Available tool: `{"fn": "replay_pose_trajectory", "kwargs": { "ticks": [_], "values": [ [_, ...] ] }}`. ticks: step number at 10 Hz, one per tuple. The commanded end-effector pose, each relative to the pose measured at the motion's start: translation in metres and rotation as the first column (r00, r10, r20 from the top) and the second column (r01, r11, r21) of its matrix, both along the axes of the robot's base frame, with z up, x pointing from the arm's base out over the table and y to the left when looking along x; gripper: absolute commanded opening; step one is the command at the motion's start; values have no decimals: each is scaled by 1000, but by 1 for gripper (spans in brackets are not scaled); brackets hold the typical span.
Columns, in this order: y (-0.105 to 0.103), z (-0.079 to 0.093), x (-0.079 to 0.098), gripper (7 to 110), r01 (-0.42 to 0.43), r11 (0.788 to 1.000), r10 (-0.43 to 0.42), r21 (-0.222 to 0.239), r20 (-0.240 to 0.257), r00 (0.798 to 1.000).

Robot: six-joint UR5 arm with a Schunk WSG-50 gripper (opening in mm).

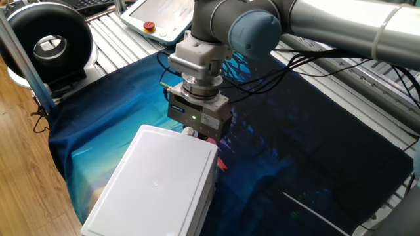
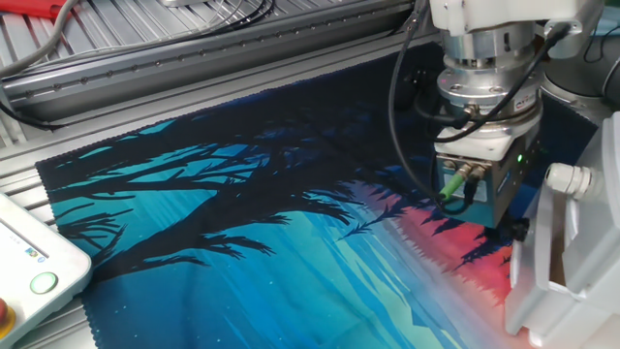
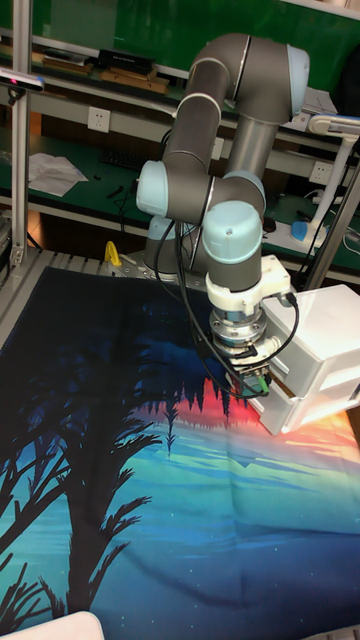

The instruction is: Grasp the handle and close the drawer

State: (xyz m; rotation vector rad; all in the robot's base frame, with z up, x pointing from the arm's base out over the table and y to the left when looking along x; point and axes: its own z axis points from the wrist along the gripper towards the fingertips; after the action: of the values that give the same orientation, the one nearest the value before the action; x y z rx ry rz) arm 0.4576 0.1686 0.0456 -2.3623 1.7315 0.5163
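The drawer (image 1: 157,183) is a large white box on the printed cloth, near the front of one fixed view. Its thin front panel (image 2: 535,267) stands a little out from the body, with a narrow brown gap behind it. A small pale knob is on the closed upper drawer, above that panel. My gripper (image 2: 513,231) points down right against the panel, just left of the knob. In one fixed view my gripper (image 1: 199,133) sits at the box's far edge with its fingertips hidden. The tall fixed view puts my gripper (image 3: 262,393) at the drawer (image 3: 325,340) front.
A white pendant (image 1: 161,16) with a red button lies at the back, and its corner (image 2: 24,262) shows in the other fixed view. A black round device (image 1: 49,42) stands at the back left. Aluminium rails (image 2: 194,58) border the cloth (image 2: 242,223).
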Motion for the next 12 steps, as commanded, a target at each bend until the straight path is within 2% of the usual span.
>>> {"fn": "replay_pose_trajectory", "kwargs": {
  "ticks": [1,8,10,12],
  "values": [
    [0,1,2,7,-13,1000,12,13,9,1000],
    [5,1,-4,7,-33,999,33,12,-34,999],
    [8,2,-2,7,-32,999,33,24,-28,999],
    [3,-1,3,7,-61,998,61,17,12,998]
  ]
}}
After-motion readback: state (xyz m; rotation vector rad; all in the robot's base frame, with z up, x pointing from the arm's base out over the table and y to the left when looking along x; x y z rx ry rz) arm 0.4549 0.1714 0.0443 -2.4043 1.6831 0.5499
